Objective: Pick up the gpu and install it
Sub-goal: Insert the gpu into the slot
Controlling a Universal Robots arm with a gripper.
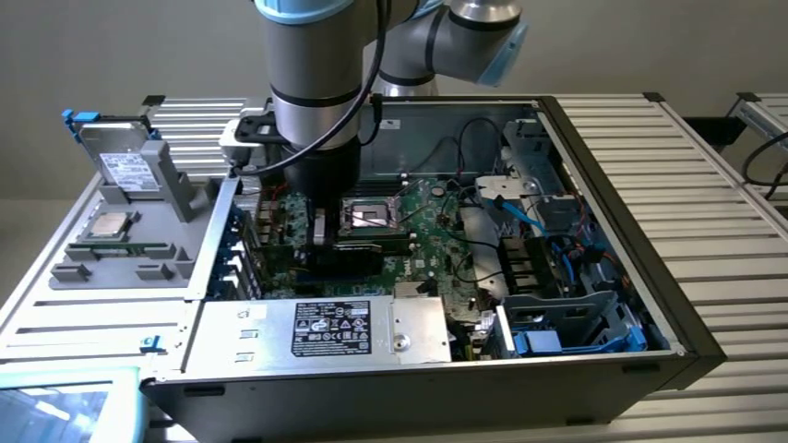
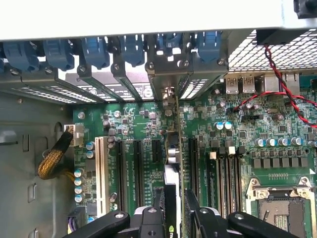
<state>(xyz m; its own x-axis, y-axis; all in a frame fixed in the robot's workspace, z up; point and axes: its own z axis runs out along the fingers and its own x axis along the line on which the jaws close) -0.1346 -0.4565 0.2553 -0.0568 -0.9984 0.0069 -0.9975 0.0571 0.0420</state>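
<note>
The gpu (image 2: 174,153) appears edge-on in the wrist view, a thin black card standing upright over the motherboard's black expansion slots (image 2: 136,168). Its silver end bracket (image 2: 166,79) meets the case's rear slot openings. My gripper (image 2: 174,218) is shut on the card, with one black finger (image 2: 151,220) on each face of it. In the exterior view the gripper (image 1: 323,226) is lowered deep inside the open computer case (image 1: 640,277), over the slot area to the left of the CPU socket (image 1: 369,217). There the card is mostly in view below the gripper.
Blue retaining clips (image 2: 94,52) line the rear slots. A red and black cable (image 2: 277,84) crosses the board. The labelled power supply (image 1: 330,328) fills the case front, with cables (image 1: 493,221) on the exterior view's right. A grey tray (image 1: 74,272) outside holds a drive (image 1: 124,166) and a chip (image 1: 109,224).
</note>
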